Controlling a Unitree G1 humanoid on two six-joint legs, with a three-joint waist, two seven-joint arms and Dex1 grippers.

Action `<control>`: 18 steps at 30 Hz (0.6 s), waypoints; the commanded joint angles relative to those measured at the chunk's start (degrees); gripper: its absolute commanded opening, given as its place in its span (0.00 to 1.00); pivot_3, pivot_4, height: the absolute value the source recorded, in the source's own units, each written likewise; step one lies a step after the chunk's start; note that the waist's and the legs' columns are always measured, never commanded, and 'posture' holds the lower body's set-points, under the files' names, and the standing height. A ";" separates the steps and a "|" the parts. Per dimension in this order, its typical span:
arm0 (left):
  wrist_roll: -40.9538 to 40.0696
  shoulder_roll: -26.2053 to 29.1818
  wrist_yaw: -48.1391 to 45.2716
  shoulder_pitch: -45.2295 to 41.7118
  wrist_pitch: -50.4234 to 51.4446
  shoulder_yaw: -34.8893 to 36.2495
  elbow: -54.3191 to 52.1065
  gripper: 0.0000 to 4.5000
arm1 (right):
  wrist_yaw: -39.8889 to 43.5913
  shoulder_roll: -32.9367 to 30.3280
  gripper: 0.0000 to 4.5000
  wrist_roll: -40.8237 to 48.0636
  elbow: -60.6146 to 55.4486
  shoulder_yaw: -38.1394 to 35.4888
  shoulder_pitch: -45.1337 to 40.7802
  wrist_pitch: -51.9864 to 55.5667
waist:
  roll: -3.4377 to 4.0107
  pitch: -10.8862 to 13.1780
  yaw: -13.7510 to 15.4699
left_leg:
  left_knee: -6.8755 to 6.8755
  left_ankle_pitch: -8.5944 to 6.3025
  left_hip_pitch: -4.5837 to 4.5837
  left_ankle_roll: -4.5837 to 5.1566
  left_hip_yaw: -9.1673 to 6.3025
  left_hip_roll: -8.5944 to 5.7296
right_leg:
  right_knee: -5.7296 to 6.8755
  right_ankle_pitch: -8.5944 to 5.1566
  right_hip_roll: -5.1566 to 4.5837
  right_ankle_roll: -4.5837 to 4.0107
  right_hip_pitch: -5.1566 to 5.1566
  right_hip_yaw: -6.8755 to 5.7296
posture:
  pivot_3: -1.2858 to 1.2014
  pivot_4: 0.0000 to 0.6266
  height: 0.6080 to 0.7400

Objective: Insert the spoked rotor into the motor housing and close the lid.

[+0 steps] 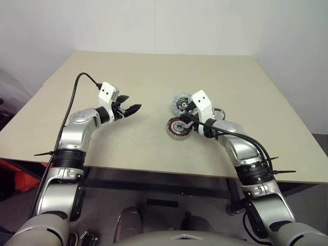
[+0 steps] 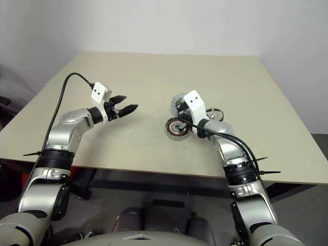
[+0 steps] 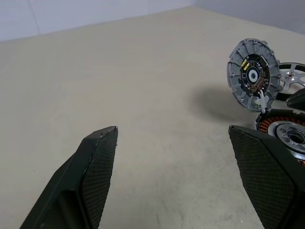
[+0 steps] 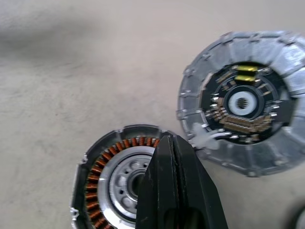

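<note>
Closest to the lens in the right wrist view, the right gripper (image 4: 175,183) is seen with its two black fingers pressed together, nothing clamped between them. Directly under and just past those fingertips lies the motor housing (image 4: 107,179), flat on the table (image 1: 154,72), its ring of copper windings showing around a silver hub; whether the fingertips touch it cannot be told. Just beyond the housing, off to one side of the closed fingers, the lid (image 4: 243,102) is seen tilted up on edge, its inner face with a dark circuit piece and pale centre turned toward the camera. Its lower rim stands right at the housing's rim.

Over the bare table, well apart from the parts, the left gripper (image 1: 129,108) is held with its fingers (image 3: 90,181) spread wide and nothing between them. Past its right-hand finger, the lid and the housing are seen in the left wrist view, and behind the lid the spoked rotor (image 3: 291,78) lies flat on the table, partly hidden by the lid's edge. In the head views the rotor (image 1: 219,111) is glimpsed beside the right wrist.
</note>
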 commanded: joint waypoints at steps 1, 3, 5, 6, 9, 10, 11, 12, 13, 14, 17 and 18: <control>-0.12 0.70 0.09 -1.15 -1.01 0.51 -1.45 0.88 | -0.51 0.80 0.00 -1.29 5.39 1.63 1.57 -2.40 | -0.01 0.00 0.00 | 0.00 0.01 0.00 -0.01 0.00 0.00 | 0.00 0.00 -0.01 0.00 0.00 0.00 | 0.52 0.00 1.00; -0.12 0.90 0.14 -1.05 -1.02 0.67 -1.54 0.88 | -0.60 0.80 0.00 -2.23 7.86 2.50 3.16 -3.72 | 0.00 -0.01 0.01 | 0.02 0.01 0.05 -0.01 0.00 0.00 | 0.00 0.00 -0.01 0.00 0.07 -0.01 | 0.52 0.00 1.00; -0.19 1.19 0.24 -0.96 -1.05 0.97 -1.52 0.88 | -0.72 0.83 0.00 -1.78 7.44 1.86 3.67 -3.95 | -0.03 -0.03 0.03 | 0.02 0.00 0.21 -0.01 0.01 0.00 | 0.00 0.00 -0.02 0.00 0.20 0.02 | 0.52 0.00 1.00; -0.19 1.26 0.34 -0.94 -1.08 1.08 -1.49 0.88 | -0.93 0.74 0.00 -1.55 7.22 1.29 3.49 -4.04 | -0.03 -0.03 0.02 | 0.02 0.00 0.31 -0.01 0.01 0.00 | 0.00 -0.01 -0.02 0.00 0.32 0.01 | 0.52 0.00 1.00; -0.12 1.24 0.52 -0.97 -1.28 1.09 -1.19 0.88 | -1.77 0.16 0.00 -1.23 7.19 -0.46 1.74 -4.41 | -0.03 -0.03 0.05 | 0.01 -0.01 0.49 0.01 0.00 0.00 | -0.01 -0.01 -0.02 0.01 0.54 0.01 | 0.52 0.00 1.00; -0.06 1.19 0.56 -0.96 -1.38 1.01 -1.10 0.88 | -1.97 -0.10 0.00 -1.14 6.97 -0.95 1.12 -4.48 | -0.03 -0.03 0.07 | 0.01 -0.01 0.51 0.01 0.00 0.00 | -0.01 -0.01 -0.03 0.01 0.56 0.01 | 0.52 0.00 1.00; -0.01 1.11 0.63 -1.01 -1.45 0.96 -1.00 0.88 | -2.02 -0.38 0.00 -0.80 6.17 -1.60 0.53 -4.29 | -0.03 -0.02 0.09 | 0.01 -0.01 0.51 0.02 0.00 0.00 | 0.00 -0.01 -0.03 0.01 0.57 0.01 | 0.52 0.00 1.00; 0.02 1.02 0.70 -1.10 -1.50 0.92 -0.89 0.88 | -2.02 -0.66 0.00 -0.49 5.38 -2.15 0.08 -4.01 | -0.03 -0.01 0.12 | 0.01 -0.01 0.51 0.02 0.00 0.00 | -0.01 -0.01 -0.04 0.01 0.57 0.01 | 0.52 0.00 1.00; 0.01 0.95 0.75 -1.19 -1.51 0.90 -0.80 0.88 | -1.99 -0.94 0.00 -0.21 4.57 -2.61 -0.24 -3.71 | -0.02 -0.01 0.14 | 0.01 -0.01 0.50 0.02 0.00 0.00 | 0.00 -0.01 -0.04 0.02 0.56 0.02 | 0.52 0.00 1.00; 0.00 0.90 0.79 -1.25 -1.53 0.87 -0.73 0.88 | -2.00 -1.34 0.00 0.18 3.44 -3.23 -0.57 -3.25 | -0.03 0.00 0.15 | 0.01 0.00 0.48 -0.01 0.00 0.00 | 0.00 -0.01 -0.04 0.01 0.55 0.01 | 0.52 0.00 1.00; -0.13 0.83 0.74 -1.32 -1.51 0.82 -0.68 0.88 | -1.78 -3.01 0.00 1.20 -0.23 -4.90 -1.07 -1.27 | 0.00 0.02 0.08 | 0.00 0.02 0.39 -0.03 0.00 0.00 | -0.01 0.00 -0.03 0.01 0.44 0.01 | 0.52 0.00 1.00; -0.19 0.76 0.73 -1.31 -1.52 0.81 -0.65 0.88 | -1.54 -3.55 0.00 1.49 -1.18 -5.26 -0.97 -0.63 | 0.00 0.02 0.08 | -0.02 0.02 0.31 -0.04 0.00 0.00 | -0.01 0.00 -0.02 0.01 0.32 0.01 | 0.52 0.00 1.00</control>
